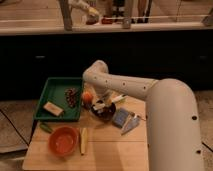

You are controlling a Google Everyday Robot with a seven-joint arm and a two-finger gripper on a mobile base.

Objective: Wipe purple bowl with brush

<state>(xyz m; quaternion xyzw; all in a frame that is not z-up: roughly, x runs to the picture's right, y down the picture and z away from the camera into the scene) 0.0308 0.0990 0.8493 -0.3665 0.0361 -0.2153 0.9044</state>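
Observation:
The purple bowl, small and almost black, sits on the wooden table just right of the green tray. The brush lies slanted across the bowl's top. Its whitish head is over the bowl's left rim and its cream-yellow handle points up and to the right. My gripper comes down from the white arm right above the bowl and is shut on the middle of the brush. The gripper and brush hide part of the bowl's inside.
A green tray at the left holds dark grapes and a tan block. An orange fruit touches the bowl's left side. A grey wedge tool lies to the right. An orange bowl and a yellow vegetable are near the front.

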